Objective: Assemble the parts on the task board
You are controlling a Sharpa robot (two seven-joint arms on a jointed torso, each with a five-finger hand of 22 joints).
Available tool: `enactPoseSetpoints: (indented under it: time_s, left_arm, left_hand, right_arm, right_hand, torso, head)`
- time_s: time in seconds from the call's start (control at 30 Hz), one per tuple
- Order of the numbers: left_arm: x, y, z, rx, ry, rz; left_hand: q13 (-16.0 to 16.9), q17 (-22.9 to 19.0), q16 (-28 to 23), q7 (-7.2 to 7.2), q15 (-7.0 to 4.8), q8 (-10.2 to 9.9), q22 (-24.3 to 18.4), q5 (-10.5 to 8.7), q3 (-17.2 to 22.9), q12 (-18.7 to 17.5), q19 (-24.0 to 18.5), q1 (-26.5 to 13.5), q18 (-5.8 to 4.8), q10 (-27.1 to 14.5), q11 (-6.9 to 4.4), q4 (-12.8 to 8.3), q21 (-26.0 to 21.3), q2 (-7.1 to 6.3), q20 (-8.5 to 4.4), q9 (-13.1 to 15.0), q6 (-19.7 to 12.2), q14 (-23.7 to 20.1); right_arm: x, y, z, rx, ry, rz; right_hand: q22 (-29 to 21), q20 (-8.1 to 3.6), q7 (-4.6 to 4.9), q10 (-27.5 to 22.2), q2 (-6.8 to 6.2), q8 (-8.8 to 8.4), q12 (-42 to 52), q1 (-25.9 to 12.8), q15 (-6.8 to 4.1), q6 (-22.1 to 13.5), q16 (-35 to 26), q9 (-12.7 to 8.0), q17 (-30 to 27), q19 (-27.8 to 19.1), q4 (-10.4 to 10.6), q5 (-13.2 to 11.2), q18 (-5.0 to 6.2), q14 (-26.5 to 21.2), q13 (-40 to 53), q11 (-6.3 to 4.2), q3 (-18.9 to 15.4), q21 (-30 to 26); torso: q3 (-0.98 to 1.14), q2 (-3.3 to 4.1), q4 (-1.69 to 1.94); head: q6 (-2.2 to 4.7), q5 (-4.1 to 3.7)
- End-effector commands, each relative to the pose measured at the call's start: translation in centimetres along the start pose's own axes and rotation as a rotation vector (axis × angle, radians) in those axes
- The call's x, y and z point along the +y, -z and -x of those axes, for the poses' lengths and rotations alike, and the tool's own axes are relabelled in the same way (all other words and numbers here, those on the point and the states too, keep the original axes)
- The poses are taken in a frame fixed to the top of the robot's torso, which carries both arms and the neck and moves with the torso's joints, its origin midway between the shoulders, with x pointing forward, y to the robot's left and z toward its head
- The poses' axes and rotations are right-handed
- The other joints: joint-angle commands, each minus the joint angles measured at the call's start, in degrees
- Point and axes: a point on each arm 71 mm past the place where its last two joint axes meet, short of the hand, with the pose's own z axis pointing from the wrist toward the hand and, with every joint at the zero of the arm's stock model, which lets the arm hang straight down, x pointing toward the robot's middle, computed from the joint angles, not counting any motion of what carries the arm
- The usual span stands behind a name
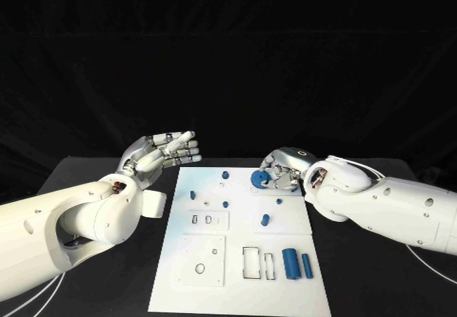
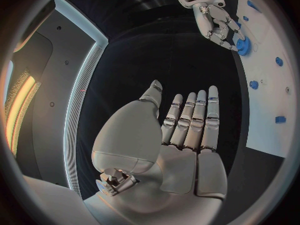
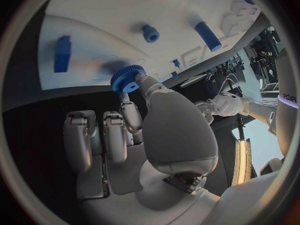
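The right hand reaches in over the far right part of the white task board and pinches a blue toothed gear between thumb and fingertips. In the right wrist view the gear sits at the tips of the fingers, held just above or against the board surface; contact with the board cannot be told. The other fingers of this hand lie curled beside it.

The left hand hovers off the board's far left corner, palm facing sideways, holding nothing. Its fingers are straight and lie side by side, the thumb set apart.

Outward from the hands, the board lies in the middle of the black table. Small blue pegs stand on its far half. A small blue piece lies near the middle. Two blue cylinders lie side by side near the front right, just beside narrow rectangular cutouts.
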Motion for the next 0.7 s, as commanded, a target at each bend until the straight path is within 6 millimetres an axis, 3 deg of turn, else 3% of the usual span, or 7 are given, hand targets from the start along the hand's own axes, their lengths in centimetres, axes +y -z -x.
enactPoseSetpoints:
  time_s: [0.03, 0.37, 0.7]
  left_arm:
    - [-0.1, -0.1, -0.2, 0.018, 0.007, -0.008]
    - [0.0, -0.1, -0.2, 0.021, 0.01, -0.006]
    - [0.0, -0.2, -0.5, 0.027, 0.013, -0.005]
  left_hand:
    - [-0.1, 0.0, -0.2, 4.01, 0.13, -0.4, -0.1, 0.32, 0.0, -0.2, -0.4, 0.1, 0.3, -0.2, 0.02, -0.4, -0.1, 0.4, 0.12, 0.0, -0.5, -0.3]
    - [-0.1, 0.0, -0.2, 4.01, 0.13, -0.4, -0.1, 0.32, 0.0, -0.2, -0.4, 0.1, 0.3, -0.2, 0.02, -0.4, -0.1, 0.4, 0.12, 0.0, -0.5, -0.3]
    - [-0.1, 0.0, -0.2, 4.01, 0.13, -0.4, -0.1, 0.32, 0.0, -0.2, -0.4, 0.1, 0.3, -0.2, 0.02, -0.4, -0.1, 0.41, 0.12, 0.0, -0.5, -0.3]
  right_arm:
    - [2.2, -0.3, 0.4, -0.078, 0.012, 0.062]
    - [6.6, -2.1, -0.1, -0.104, 0.011, 0.137]
    - [8.4, -3.8, -1.9, -0.079, 0.016, 0.153]
  right_hand:
    - [11.9, -0.35, -2.11, 0.5, -0.09, 1.37, 0.3, -0.9, -0.37, 2.5, 0.4, 1.1, 14.4, 4.5, 0.1, 0.3, -0.86, 6.0, 0.0, -0.07, 0.3, 0.1]
    - [12.1, -0.35, -2.09, 0.5, -0.12, 1.42, 0.3, -1.0, -0.38, 2.5, 0.4, 1.1, 14.5, 4.6, 0.1, 0.7, -0.9, 6.0, 0.1, -0.07, 0.5, 0.3]
    - [12.1, -0.35, -2.06, 0.5, -0.17, 1.37, 0.3, -1.1, -0.37, 2.4, 0.4, 1.1, 14.5, 4.6, 0.0, 0.8, -0.91, 6.0, 0.0, -0.05, 0.5, 0.3]
  torso:
    - [0.06, 0.03, 0.04]
    - [-0.06, 0.1, 0.06]
    - [-0.06, 0.14, 0.19]
  head:
    - [0.02, 0.27]
    - [0.23, 0.54]
    - [0.15, 0.92]
